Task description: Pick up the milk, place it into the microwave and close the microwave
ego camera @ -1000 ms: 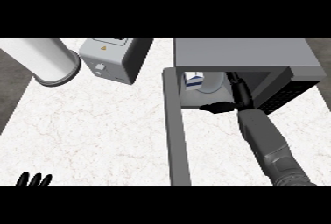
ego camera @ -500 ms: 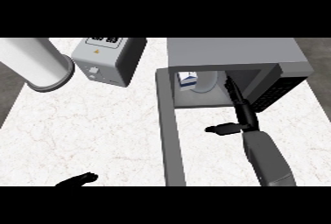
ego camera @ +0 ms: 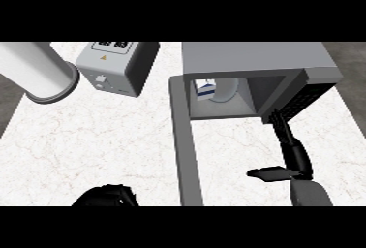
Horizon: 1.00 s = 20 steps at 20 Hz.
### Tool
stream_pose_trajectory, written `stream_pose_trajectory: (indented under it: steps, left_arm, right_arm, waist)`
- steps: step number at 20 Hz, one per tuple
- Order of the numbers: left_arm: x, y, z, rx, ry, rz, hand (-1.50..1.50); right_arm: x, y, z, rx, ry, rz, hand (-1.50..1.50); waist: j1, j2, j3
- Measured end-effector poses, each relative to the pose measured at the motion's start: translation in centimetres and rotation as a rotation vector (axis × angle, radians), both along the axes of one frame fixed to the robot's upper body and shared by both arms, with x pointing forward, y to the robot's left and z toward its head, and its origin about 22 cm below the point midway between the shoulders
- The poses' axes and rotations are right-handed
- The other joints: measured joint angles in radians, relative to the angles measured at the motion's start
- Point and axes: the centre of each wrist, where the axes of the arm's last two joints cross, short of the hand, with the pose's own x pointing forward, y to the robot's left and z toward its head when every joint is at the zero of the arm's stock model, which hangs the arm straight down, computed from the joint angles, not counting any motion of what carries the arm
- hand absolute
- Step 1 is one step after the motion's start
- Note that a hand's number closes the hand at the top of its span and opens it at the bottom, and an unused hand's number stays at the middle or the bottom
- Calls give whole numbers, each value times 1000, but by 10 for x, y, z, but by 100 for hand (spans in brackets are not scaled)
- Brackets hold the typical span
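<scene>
Counter (ego camera: 93, 140) white marble-look, smooth; microwave (ego camera: 250, 55) matt grey metal; milk (ego camera: 205, 89) paper carton.

Even, bright light falls on the pale marbled bench (ego camera: 93, 140), with no glare. Shadows are faint; the inside of the microwave (ego camera: 257, 63) is dimmer than its top. Edges stay crisp everywhere, and straight lines show no bending.

Left hand (ego camera: 106, 197) cut off at lower edge; milk (ego camera: 205, 90) partly hidden inside microwave (ego camera: 257, 60).
</scene>
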Motion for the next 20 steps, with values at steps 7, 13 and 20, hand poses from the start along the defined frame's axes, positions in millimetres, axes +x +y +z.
stream_pose_trajectory:
  steps: [7,13,20]
  left_arm:
    - [45,-30,-12,120,30,-115,150]
    - [79,-67,-38,261,80,-279,150]
    - [97,-120,-75,276,96,-400,150]
  right_arm:
    - [-51,-35,27,-42,-31,-74,-150]
    - [-85,-62,49,-69,-46,-117,-150]
    - [-107,-83,76,-44,-100,-102,-150]
  waist:
    - [2,7,0]
    - [10,12,1]
    - [3,17,1]
